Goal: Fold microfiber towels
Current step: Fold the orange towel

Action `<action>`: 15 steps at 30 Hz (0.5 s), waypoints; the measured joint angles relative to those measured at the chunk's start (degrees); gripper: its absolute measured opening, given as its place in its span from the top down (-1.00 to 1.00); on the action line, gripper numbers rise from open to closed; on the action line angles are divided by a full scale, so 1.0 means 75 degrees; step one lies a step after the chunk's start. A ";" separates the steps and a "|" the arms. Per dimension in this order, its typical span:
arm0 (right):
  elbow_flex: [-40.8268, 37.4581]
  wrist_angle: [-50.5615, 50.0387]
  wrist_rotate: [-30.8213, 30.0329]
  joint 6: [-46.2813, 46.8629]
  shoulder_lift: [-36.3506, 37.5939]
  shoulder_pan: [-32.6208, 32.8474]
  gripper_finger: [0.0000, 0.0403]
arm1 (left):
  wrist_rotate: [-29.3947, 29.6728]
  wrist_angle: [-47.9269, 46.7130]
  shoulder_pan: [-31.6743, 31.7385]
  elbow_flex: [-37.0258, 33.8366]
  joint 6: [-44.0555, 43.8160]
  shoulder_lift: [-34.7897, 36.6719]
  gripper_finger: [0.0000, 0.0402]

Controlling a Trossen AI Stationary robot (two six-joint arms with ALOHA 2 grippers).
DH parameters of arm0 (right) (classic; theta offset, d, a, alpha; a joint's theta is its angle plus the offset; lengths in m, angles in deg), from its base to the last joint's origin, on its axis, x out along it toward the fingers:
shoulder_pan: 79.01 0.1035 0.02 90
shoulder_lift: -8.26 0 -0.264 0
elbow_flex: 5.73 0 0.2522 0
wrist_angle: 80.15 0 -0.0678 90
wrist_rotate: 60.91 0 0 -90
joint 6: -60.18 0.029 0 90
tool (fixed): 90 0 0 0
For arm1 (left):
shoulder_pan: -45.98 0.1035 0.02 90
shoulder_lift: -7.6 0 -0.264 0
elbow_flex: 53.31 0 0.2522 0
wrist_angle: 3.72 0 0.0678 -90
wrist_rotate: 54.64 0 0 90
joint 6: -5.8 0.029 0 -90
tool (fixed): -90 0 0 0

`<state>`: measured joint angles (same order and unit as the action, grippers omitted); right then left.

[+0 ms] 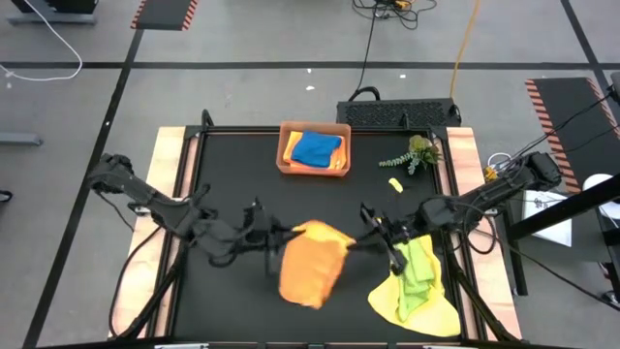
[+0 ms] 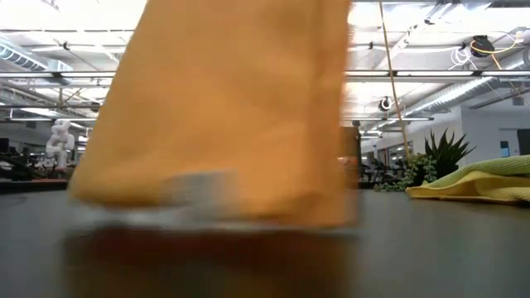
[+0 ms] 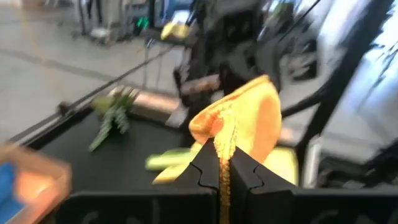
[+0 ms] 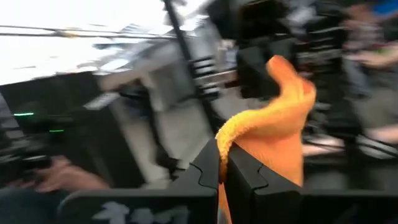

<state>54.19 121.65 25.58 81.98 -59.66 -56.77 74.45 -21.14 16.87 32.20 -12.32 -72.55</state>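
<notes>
From above, the orange towel (image 1: 312, 262) hangs over the middle of the black table (image 1: 223, 174), pinched at its two upper corners: the left gripper (image 1: 287, 235) bites the corner at about 10 o'clock of the cloth and the right gripper (image 1: 355, 242) bites the one at about 2 o'clock. Each wrist view confirms this close up, with the left gripper's dark fingers (image 3: 205, 168) pressed together on an orange edge (image 3: 239, 124) and the right gripper's fingers (image 4: 208, 165) likewise clamped on a fold of the same cloth (image 4: 273, 134).

The overhead view also shows the other cloths. A lime green towel (image 1: 418, 267) lies on a yellow towel (image 1: 412, 305) at 4 o'clock of the table, just beside the right arm. At 12 o'clock an orange-brown tray (image 1: 287, 155) holds a blue towel (image 1: 317, 148) over something yellow. A plant sprig (image 1: 415, 155) lies at 1 o'clock, with a small yellow scrap (image 1: 395, 184) near it.

The low view is mostly filled by the hanging orange cloth (image 2: 224, 108); past its edge the yellow and green pile (image 2: 480, 180) and the plant (image 2: 443, 153) show, with a ceiling of strip lights behind.

The table has pale wooden side rails and stands on a grey floor with cables and striped hazard mats. Both wrist views are smeared, and the towel's lower edge blurs in the low view.
</notes>
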 joint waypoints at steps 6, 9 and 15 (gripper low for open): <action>0.0002 -0.1853 -0.1192 -0.0111 0.0015 -0.0748 1.00 | -0.0161 -0.1350 0.0905 -0.0050 -0.0572 0.0034 0.98; -0.0001 -0.2876 -0.1692 -0.0120 0.0015 -0.1112 1.00 | -0.0521 -0.1438 0.1375 -0.0449 -0.0679 0.0034 0.98; -0.0004 -0.3954 -0.2348 -0.0098 0.0012 -0.1566 1.00 | -0.1969 -0.0639 0.2481 -0.1611 -0.0425 0.0025 0.98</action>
<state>54.16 91.99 7.97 81.24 -59.57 -68.51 59.68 -25.93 35.48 20.11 -15.51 -72.36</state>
